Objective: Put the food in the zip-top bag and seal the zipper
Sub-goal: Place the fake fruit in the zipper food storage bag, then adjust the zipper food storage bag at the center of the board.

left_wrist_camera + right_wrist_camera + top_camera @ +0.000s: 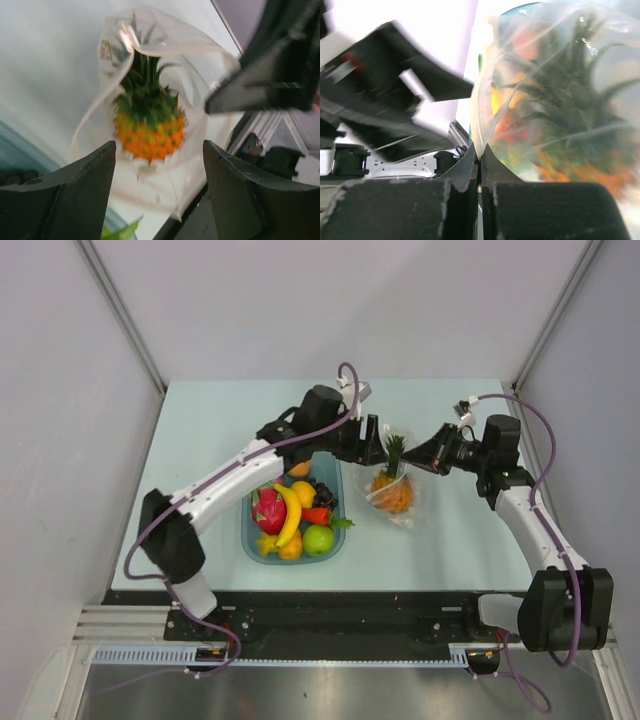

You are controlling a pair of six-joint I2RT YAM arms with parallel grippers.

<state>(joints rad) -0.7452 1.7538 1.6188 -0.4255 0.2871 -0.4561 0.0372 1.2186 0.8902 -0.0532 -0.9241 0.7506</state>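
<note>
Clear floppy zip-top bag point(408, 508), orange plastic pineapple point(150, 131) inside. Rim clamped by right gripper point(480, 156), 2 o'clock; left gripper point(159, 146) wide, empty, 11 o'clock. Advised: hold mouth taut.

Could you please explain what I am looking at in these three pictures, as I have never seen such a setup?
These are two white robot arms on a pale table, each ending in a two-finger gripper. The wide picture looks down from above; the other two come from cameras on the wrists. A translucent blue tray holds toy fruit, including a yellow banana and a green apple. Beside it, the right gripper pinches the edge of a clear zip-top plastic bag. An orange toy pineapple with a green crown lies inside the bag. The left gripper hangs open above it, holding nothing.
</note>
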